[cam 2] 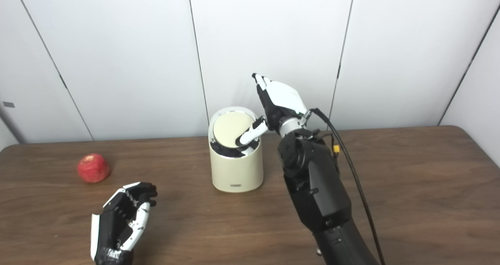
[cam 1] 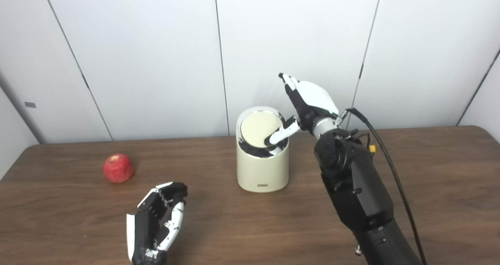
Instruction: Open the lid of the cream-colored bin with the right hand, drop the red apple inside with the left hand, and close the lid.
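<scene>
The cream-colored bin [cam 1: 262, 167] stands upright at the middle of the table. Its round lid [cam 1: 261, 129] is shut, with dark reflections in the shiny rim along its near edge. My right hand [cam 1: 306, 102] is just right of the bin's top, fingers spread and raised, thumb lying on the lid's right edge. The red apple [cam 1: 118, 167] sits on the table at the left. My left hand [cam 1: 158, 222] is curled and empty, palm up, near the front edge, below and right of the apple.
The brown wooden table [cam 1: 429, 187] reaches to white wall panels behind. A black cable [cam 1: 390, 167] runs along my right forearm.
</scene>
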Tool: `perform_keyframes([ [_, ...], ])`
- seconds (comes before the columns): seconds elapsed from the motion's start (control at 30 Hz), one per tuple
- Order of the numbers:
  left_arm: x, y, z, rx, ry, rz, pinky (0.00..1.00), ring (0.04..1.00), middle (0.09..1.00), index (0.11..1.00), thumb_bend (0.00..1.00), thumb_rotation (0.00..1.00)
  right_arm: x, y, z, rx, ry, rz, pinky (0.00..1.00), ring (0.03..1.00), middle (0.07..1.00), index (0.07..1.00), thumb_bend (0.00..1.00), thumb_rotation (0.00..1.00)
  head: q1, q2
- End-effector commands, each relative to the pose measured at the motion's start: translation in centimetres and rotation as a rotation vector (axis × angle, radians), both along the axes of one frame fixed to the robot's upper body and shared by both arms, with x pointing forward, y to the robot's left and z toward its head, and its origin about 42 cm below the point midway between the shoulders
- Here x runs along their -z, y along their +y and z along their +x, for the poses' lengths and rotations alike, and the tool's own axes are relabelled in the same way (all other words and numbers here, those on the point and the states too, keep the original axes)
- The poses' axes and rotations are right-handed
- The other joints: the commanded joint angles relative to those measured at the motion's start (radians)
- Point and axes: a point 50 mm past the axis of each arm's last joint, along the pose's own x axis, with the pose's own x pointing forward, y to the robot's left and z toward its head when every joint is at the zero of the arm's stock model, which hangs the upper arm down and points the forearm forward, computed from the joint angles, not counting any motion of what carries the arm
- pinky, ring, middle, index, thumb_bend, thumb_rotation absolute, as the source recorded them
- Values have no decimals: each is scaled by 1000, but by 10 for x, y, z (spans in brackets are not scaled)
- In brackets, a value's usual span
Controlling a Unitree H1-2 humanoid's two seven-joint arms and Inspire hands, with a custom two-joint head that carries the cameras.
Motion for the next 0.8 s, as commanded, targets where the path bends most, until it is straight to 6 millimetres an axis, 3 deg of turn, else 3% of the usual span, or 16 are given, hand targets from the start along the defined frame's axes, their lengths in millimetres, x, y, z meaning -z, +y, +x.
perform_keyframes([
  [0.0, 9, -7, -1, 4, 27, -9, 558, 622, 625, 601, 239, 217, -14, -7, -1, 21, -31, 4, 950, 999, 1000, 1000, 852, 186, -1, -1],
  [0.13, 10, -6, 0, 0, 28, -14, 563, 622, 624, 599, 246, 190, -14, -12, -10, -1, -9, 99, 954, 1000, 1000, 1000, 881, 219, -3, -4],
  [0.37, 12, -3, 0, 1, 39, -2, 574, 627, 628, 599, 257, 238, -11, -27, -28, -43, -2, 272, 907, 998, 1000, 1000, 998, 545, -9, -8],
  [0.77, 14, -3, 1, 10, 32, -4, 563, 620, 622, 599, 250, 215, 4, -48, -35, -56, -18, 346, 824, 934, 993, 1000, 1000, 769, -9, -16],
])
